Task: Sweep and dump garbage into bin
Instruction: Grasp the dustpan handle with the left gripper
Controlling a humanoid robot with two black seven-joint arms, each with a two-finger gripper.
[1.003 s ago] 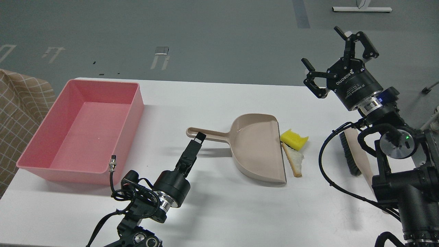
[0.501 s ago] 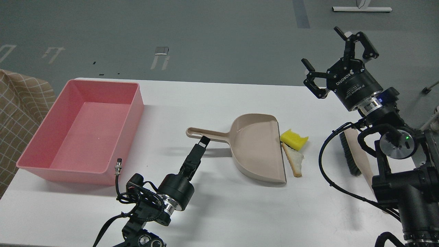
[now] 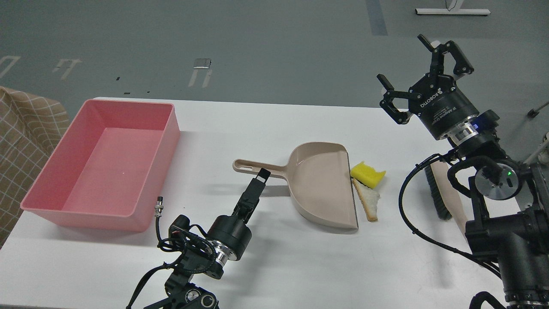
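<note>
The pink bin (image 3: 168, 138) stands empty at the table's left. The beige dustpan (image 3: 322, 185) lies mid-table, its handle (image 3: 257, 166) pointing left and its mouth to the right. The garbage lies just outside that mouth: a yellow spongy chunk (image 3: 368, 174) and a white bread slice (image 3: 369, 201). My left gripper (image 3: 261, 175) is narrow and dark, with its tip just in front of the handle; its fingers cannot be told apart. My right gripper (image 3: 403, 60) is open and empty, raised high above the table's far right.
A brush (image 3: 441, 189) with dark bristles and a beige back lies on the table at the right, partly hidden by my right arm. A chequered brown cloth (image 3: 21, 137) is left of the table. Bare white table (image 3: 300, 257) lies in front of the dustpan.
My left arm has shifted right, and its gripper tip has slid rightward along the front of the dustpan handle. The right arm, dustpan and garbage have not moved.
</note>
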